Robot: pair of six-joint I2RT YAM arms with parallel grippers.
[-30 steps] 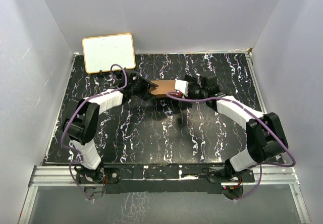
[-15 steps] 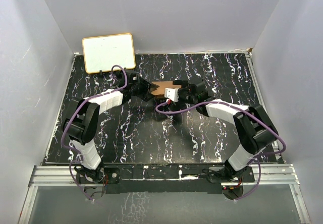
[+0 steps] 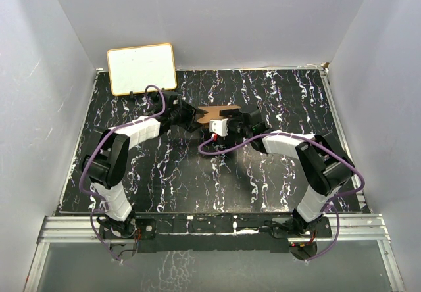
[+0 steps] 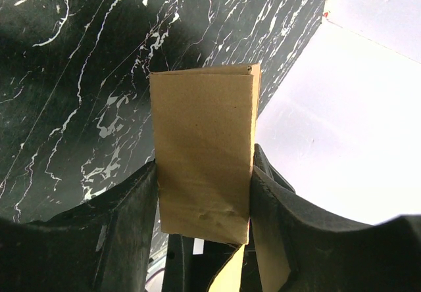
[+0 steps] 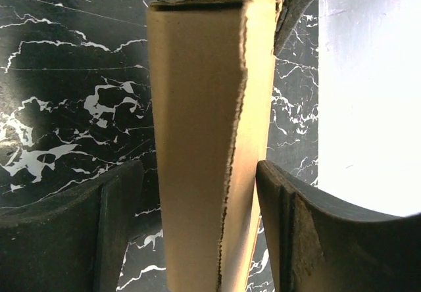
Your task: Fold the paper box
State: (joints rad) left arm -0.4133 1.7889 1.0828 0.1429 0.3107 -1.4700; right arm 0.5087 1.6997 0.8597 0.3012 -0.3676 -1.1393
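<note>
Your left hand (image 4: 204, 173) is clamped on the paper box (image 4: 202, 134) over the far middle of the tabletop (image 3: 184, 180), while your right hand (image 5: 199, 180) straddles its other end, fingers apart.

No readable text in any view.
You will find no legible words, numbers or logos: the paper box (image 4: 204, 154) shows plain brown faces in both wrist views, and the white board (image 3: 141, 68) carries no writing you could read from above.

Left pincer (image 4: 204, 167) tight; right pincer (image 5: 197, 173) ajar
</note>
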